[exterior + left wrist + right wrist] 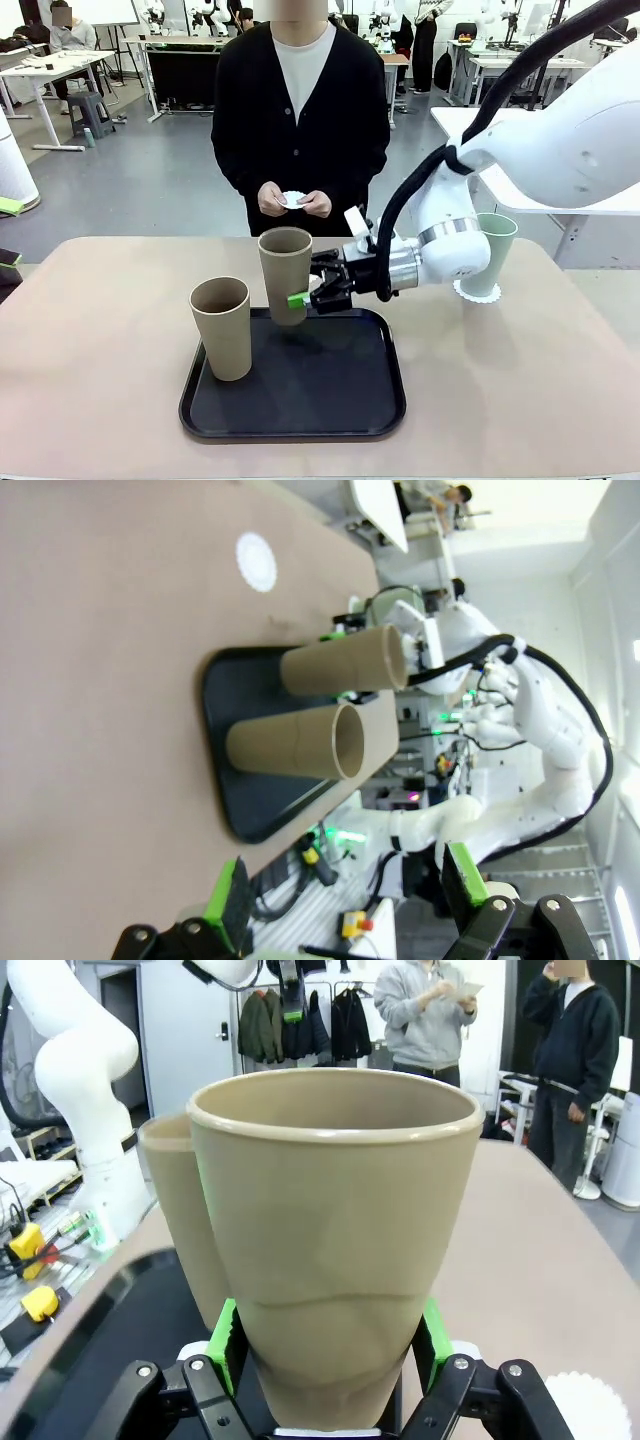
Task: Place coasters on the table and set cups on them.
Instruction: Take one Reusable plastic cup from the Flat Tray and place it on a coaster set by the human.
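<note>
My right gripper (305,293) is shut on a tan cup (285,272) and holds it slightly tilted, just above the back edge of the black tray (310,395). Up close, the green pads (229,1344) squeeze the low part of that cup (335,1230). A second tan cup (222,328) stands upright on the tray's left side. At the right of the table (90,330), a mint green cup (499,245) stands on a coaster (478,291). A bare coaster (256,562) lies on the table beyond the tray (245,780). My left gripper (350,895) is open and empty.
A person stands at the far side holding white coasters (293,198) in both hands. My right arm (450,245) stretches low across the table's right half. Both tan cups (300,745) appear sideways in the left wrist view. Other tables and people are farther back.
</note>
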